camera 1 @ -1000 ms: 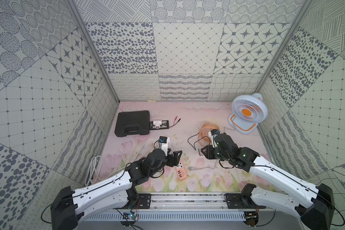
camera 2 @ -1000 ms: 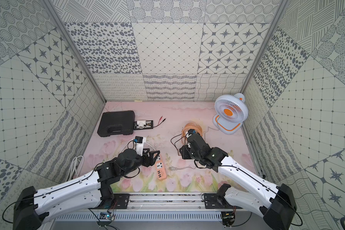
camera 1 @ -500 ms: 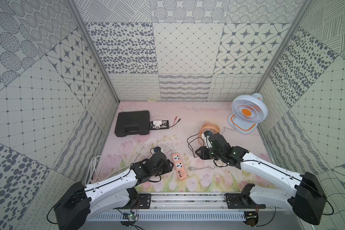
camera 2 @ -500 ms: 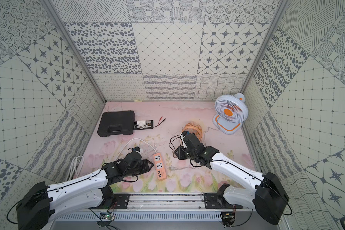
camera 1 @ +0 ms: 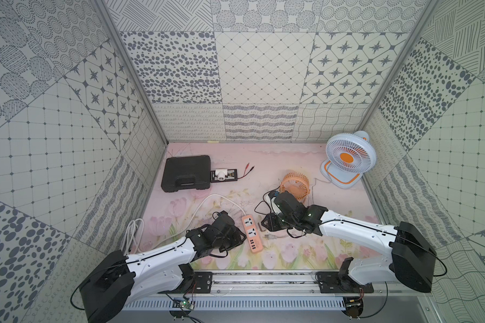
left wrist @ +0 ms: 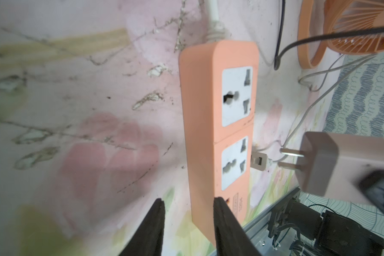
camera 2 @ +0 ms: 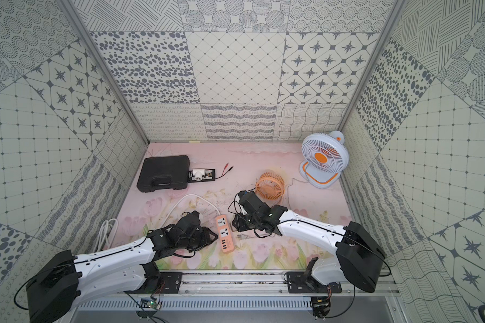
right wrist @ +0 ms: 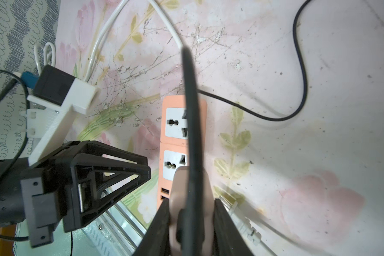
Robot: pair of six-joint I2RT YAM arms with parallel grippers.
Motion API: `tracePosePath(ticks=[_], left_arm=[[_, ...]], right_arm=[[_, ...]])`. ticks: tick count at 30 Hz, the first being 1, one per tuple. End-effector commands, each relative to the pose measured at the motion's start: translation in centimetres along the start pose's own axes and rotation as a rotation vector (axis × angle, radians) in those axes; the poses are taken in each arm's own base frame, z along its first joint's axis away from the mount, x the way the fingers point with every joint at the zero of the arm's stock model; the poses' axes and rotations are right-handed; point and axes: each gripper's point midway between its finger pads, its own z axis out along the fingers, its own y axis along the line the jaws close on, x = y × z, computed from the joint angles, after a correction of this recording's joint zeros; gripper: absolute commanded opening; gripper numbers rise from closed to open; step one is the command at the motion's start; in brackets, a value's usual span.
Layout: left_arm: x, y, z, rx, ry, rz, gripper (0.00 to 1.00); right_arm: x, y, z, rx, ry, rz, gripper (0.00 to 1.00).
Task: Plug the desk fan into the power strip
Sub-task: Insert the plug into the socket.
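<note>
- Right claw [right wrist: 191, 202] clamps the plug adapter [left wrist: 333, 164]. The power strip [left wrist: 200, 115] lies just ahead of it.
- Left claw [left wrist: 189, 199] is narrow and empty, beside the strip's USB end.
- Best bet: square the prongs [left wrist: 290, 153] to the slots, brace the strip, push straight.

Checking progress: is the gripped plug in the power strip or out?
Out. The right gripper holds the plug apart from the power strip, prongs bare; both sockets are empty.

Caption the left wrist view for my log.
Two-prong plug held beside the power strip, prongs toward it; both sockets empty.
</note>
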Motion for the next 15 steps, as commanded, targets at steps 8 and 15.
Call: tracePosePath(ticks=[8,15], left_arm=[[-0.6,-2.8,0.3,0.119,-0.001,-0.020,0.42],[-0.7,-3.2,0.8,0.115,0.007,-0.008,0.39]], right_arm=[[-2.4,1.3,-0.1,-0.034,-0.082,0.000,0.00],[-2.2,0.7,-0.4,-0.013,-0.101,-0.008,0.00]])
